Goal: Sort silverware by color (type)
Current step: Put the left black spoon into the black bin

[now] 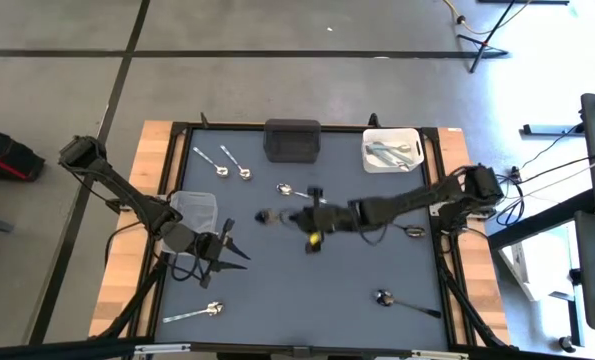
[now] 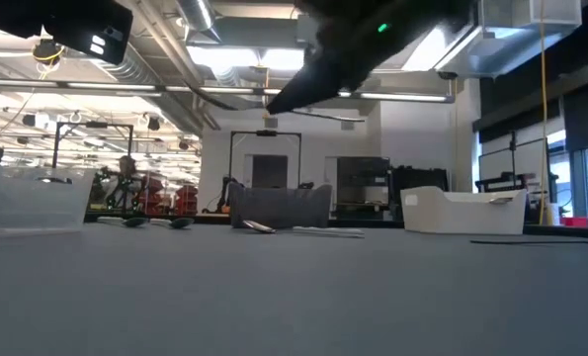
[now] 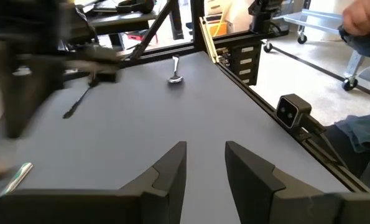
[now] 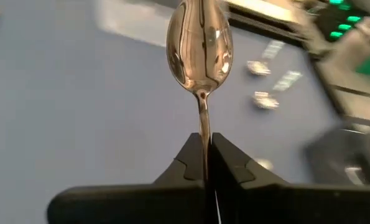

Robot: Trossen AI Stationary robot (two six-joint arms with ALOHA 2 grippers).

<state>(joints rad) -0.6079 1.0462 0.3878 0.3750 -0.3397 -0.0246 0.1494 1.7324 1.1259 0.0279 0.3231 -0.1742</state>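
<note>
With its fingers pinched tight on the stem of a shiny spoon (image 4: 199, 46), our right gripper (image 1: 273, 215) hovers over the middle of the grey mat (image 1: 307, 300), and the spoon's bowl sticks straight out ahead of the fingertips, its long axis in line with the arm.

From that gripper the white bin (image 1: 392, 150), which already holds a few silver pieces, lies at about two o'clock in the overhead view, back along the right arm's own side. The black bin (image 1: 292, 139) sits near twelve o'clock and the clear bin (image 1: 195, 211) at nine. We judge that the bronze spoon belongs in the black bin, so the coming move turns on swinging the bowl round toward twelve o'clock; the right arm is clearly the nearer one for that.

Our left gripper (image 3: 206, 163) waits by the clear bin at the mat's nine o'clock edge, its fingers parted with nothing between them.

Loose spoons remain on the mat: a pair (image 1: 227, 164) near eleven o'clock, one (image 1: 194, 313) at seven, one (image 1: 407, 302) at five, one (image 1: 411, 231) at the three o'clock edge, and one (image 1: 286, 189) just beyond the gripper.

The mat lies flat inside a dark frame on a wooden table (image 1: 149, 150). Beyond it the low view shows a wide workshop with ceiling lights.
</note>
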